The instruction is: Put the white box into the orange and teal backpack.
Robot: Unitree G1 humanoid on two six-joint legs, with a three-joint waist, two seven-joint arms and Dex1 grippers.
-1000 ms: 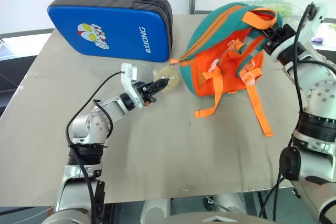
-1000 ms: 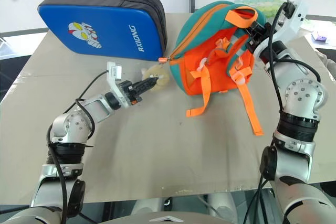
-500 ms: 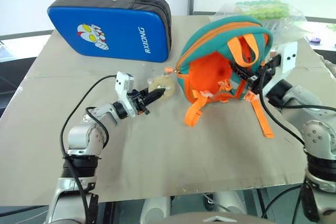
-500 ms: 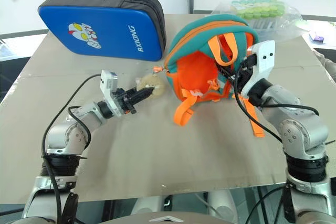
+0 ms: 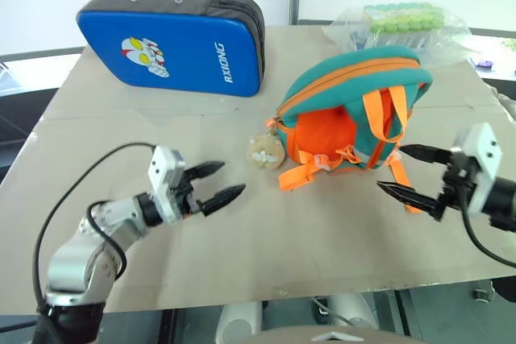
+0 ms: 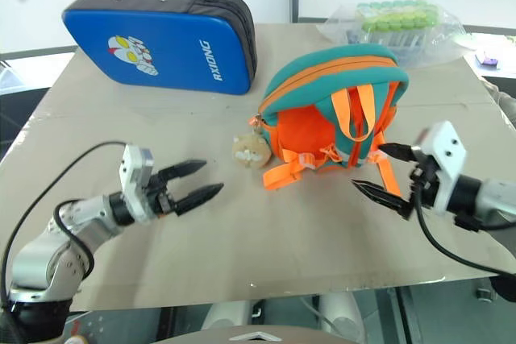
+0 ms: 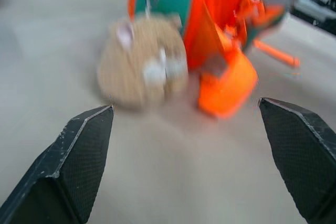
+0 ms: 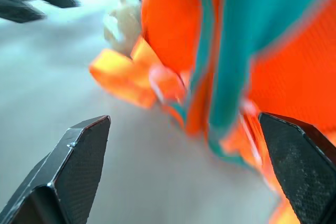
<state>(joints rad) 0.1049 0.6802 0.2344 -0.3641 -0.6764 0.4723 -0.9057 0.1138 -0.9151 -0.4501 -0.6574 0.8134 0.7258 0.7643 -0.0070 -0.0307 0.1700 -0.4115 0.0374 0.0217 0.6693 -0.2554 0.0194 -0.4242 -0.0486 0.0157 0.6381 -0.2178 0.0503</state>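
— Both grippers, left gripper [image 5: 214, 182] and right gripper [image 5: 411, 173], have fingers spread apart, holding nothing.

— And the orange and teal backpack [image 5: 355, 106]?

— It lies on the table [image 5: 242, 239], between them.

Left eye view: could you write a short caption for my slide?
Both open pincers, left and right, flank the orange and teal backpack.

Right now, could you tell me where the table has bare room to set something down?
Bare: the near strip between the left hand and right hand. Crowded: the far half, with blue case, backpack, plush toy and tube bag.
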